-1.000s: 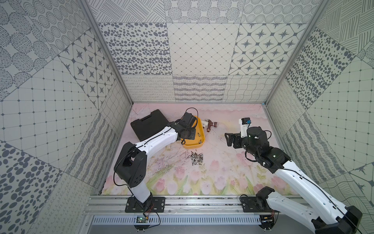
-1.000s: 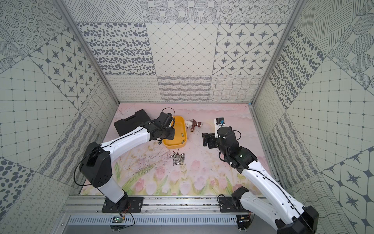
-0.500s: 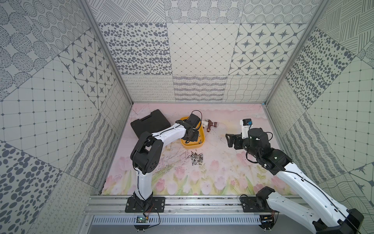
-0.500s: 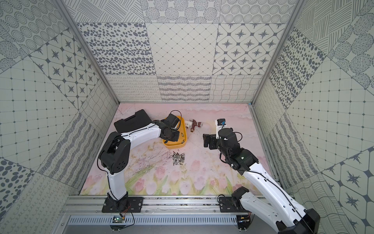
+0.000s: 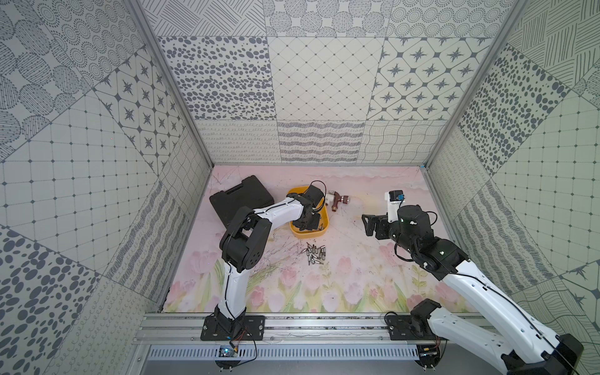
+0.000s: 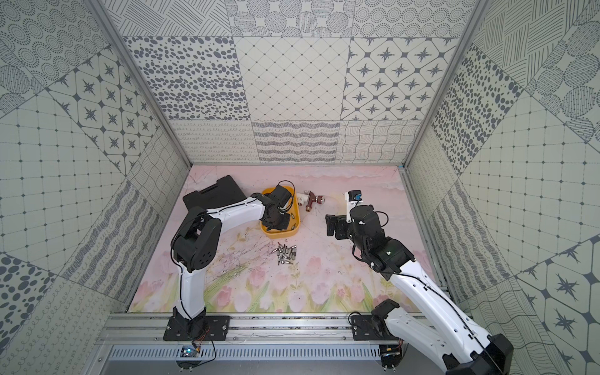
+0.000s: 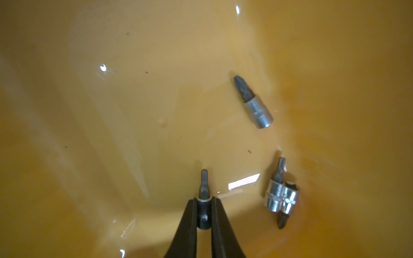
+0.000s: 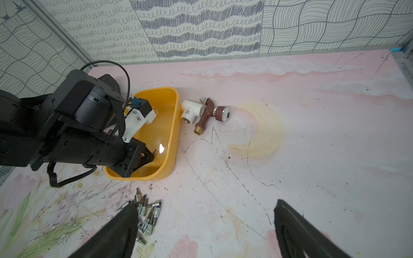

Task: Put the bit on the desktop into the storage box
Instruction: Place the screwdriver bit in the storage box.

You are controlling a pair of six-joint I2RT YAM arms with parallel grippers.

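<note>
The yellow storage box (image 5: 325,228) (image 6: 293,232) stands at the back of the tulip-printed desktop (image 5: 357,269). My left gripper (image 7: 204,200) reaches down inside it and is shut on a small hex bit (image 7: 203,184) just above the box floor. Two or three more bits (image 7: 254,105) (image 7: 280,194) lie loose in the box. Several bits (image 5: 314,255) (image 6: 285,254) (image 8: 147,214) lie in a pile on the desktop in front of the box. My right gripper (image 8: 205,204) (image 5: 370,224) hovers open to the right of the pile, holding nothing.
A black tool case (image 5: 240,198) lies left of the box. A brown tap with a white pipe fitting (image 5: 337,198) (image 8: 205,111) lies right of the box's far end. Patterned walls close in the desktop on three sides.
The left arm's elbow has folded upward and its gripper has gone from the box's left rim down into the box with the bit. The right arm has barely shifted.
</note>
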